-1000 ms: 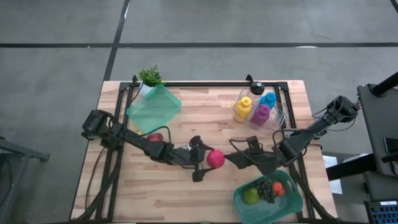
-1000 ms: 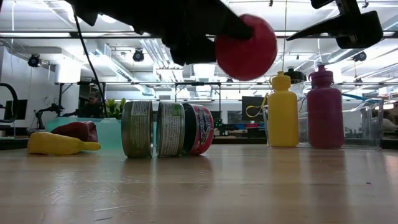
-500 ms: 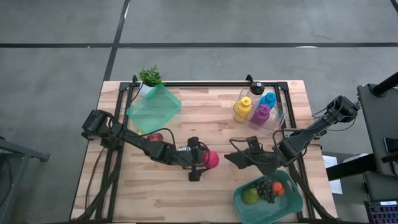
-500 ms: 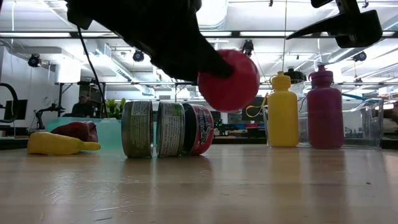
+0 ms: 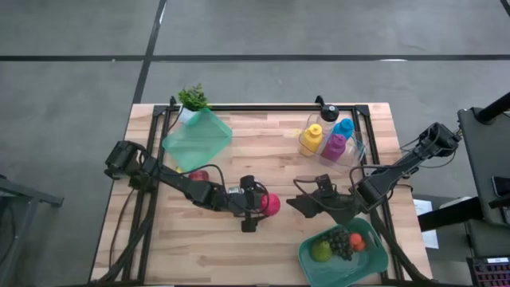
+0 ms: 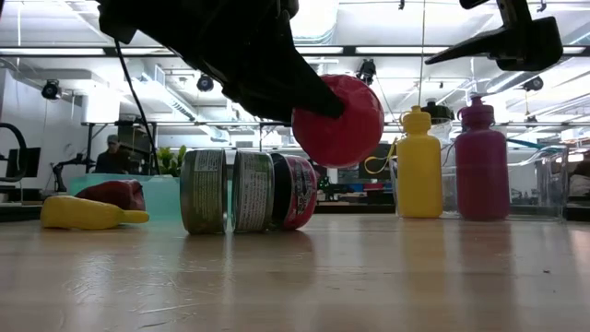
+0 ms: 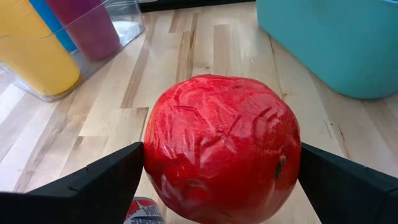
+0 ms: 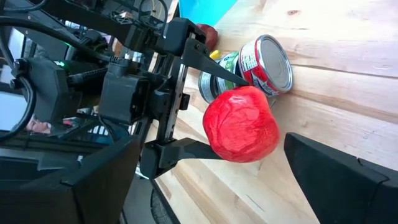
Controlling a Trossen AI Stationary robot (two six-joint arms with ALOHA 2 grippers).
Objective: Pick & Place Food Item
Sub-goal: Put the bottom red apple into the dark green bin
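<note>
A round red fruit with a wrinkled skin hangs above the middle of the table, and my left gripper holds it with its fingers wide apart. In the low view the fruit floats above several cans lying on the wood. My right gripper stands open just to the fruit's right, apart from it. In the right wrist view its two fingers stand wide on either side, short of the fruit. My left gripper holds the fruit's two opposite sides between its two fingers. The fingers come from the table's left, slanting a little downward. The fruit is lifted clear of the table and of the cans below it.
A teal bowl with fruit stands at the near right. A clear bin with coloured bottles is at the far right. A teal tub and a small plant stand far left. A yellow item lies left of the cans.
My left gripper has tipped downward and drawn slightly toward the table's left, carrying the red fruit lower and away from my right gripper. A gap now shows between the fruit and the right gripper, which has stayed in place.
</note>
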